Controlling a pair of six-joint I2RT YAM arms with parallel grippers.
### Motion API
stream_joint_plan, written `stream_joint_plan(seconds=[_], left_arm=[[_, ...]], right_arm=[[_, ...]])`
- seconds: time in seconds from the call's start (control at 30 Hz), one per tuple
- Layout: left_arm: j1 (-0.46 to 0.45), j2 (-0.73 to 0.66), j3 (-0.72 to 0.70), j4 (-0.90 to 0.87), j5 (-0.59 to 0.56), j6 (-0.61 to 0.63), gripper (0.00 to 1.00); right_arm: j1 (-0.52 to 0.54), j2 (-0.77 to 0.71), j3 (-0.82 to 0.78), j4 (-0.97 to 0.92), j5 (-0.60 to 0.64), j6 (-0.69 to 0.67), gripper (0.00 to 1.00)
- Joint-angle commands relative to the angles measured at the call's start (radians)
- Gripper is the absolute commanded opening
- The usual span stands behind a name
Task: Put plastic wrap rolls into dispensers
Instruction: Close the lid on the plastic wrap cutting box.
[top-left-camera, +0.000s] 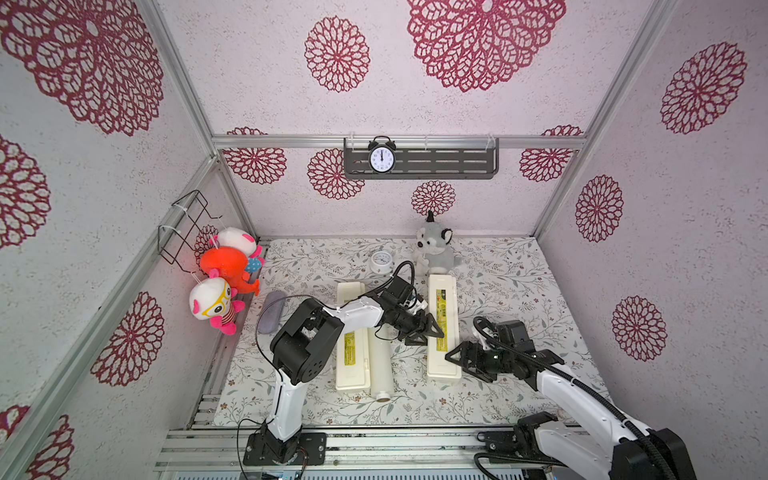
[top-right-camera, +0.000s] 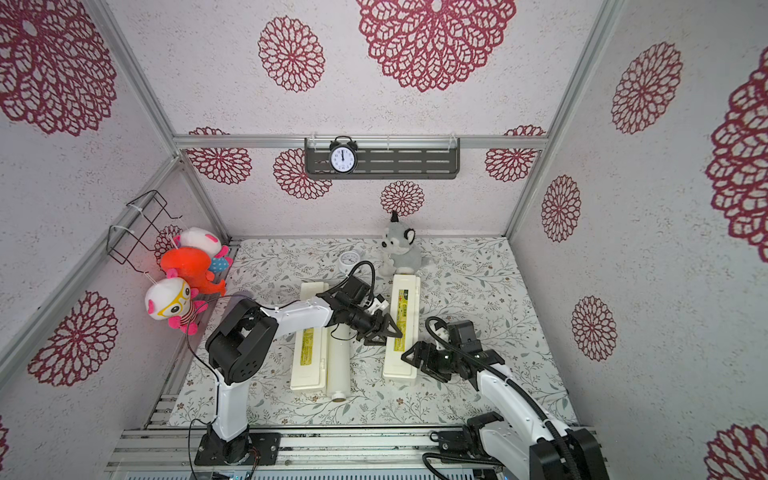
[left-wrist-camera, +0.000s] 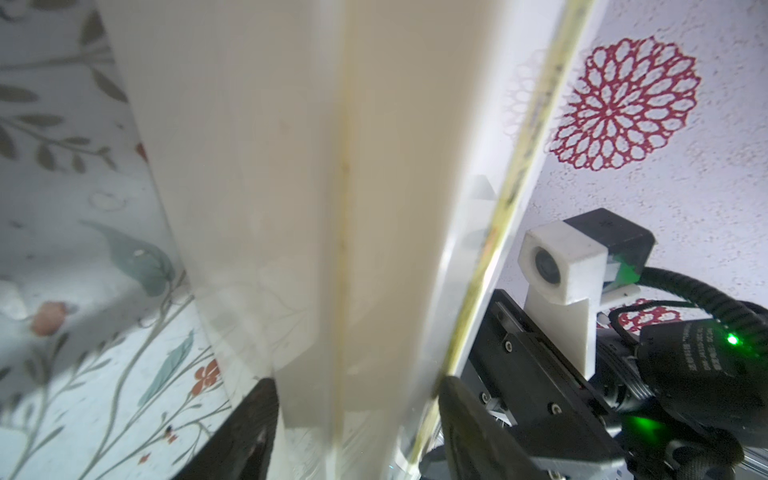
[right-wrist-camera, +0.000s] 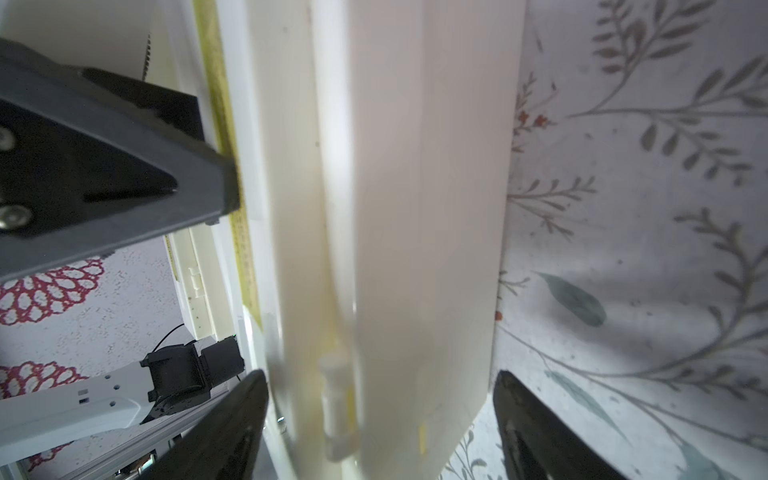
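Observation:
Two cream dispensers lie lengthwise on the floral mat in both top views. One roll (top-left-camera: 381, 365) (top-right-camera: 338, 365) lies on the mat against the left dispenser (top-left-camera: 352, 370) (top-right-camera: 305, 370). My left gripper (top-left-camera: 432, 337) (top-right-camera: 392, 337) (left-wrist-camera: 357, 382) reaches to the middle of the right dispenser (top-left-camera: 444, 299) (top-right-camera: 405, 291) from its left side. In the left wrist view both fingers press on that box, one at its yellow label edge. My right gripper (top-left-camera: 455, 361) (top-right-camera: 411, 360) (right-wrist-camera: 380, 374) straddles the same box near its front end, open, with a gap at one finger.
A grey plush wolf (top-left-camera: 436, 249) and a small white dial (top-left-camera: 381, 262) stand at the back of the mat. A grey case (top-left-camera: 271, 311) lies at the left edge under hanging plush toys (top-left-camera: 224, 266). A wall shelf holds an alarm clock (top-left-camera: 381, 156).

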Motion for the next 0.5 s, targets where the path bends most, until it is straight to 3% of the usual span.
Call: stream_joint_plan(seconds=[0.0,0.17,0.3,0.47], left_arm=[[-0.020,0.041,0.003,-0.069,-0.051,0.018,0.65],[-0.020,0.045,-0.003,-0.064,-0.053,0.013,0.65],[-0.022,0.043,-0.008,-0.058,-0.053,0.009,0.65],[-0.022,0.045,-0.015,-0.051,-0.054,0.005,0.65]], right_arm=[[-0.001,-0.038,0.010,-0.052,-0.033,-0.003,0.82],[0.003,-0.037,-0.064,0.140,-0.080,0.115,0.72],[0.005,-0.019,-0.063,0.111,-0.070,0.096,0.68],[0.004,-0.015,-0.072,0.147,-0.089,0.131,0.54]])
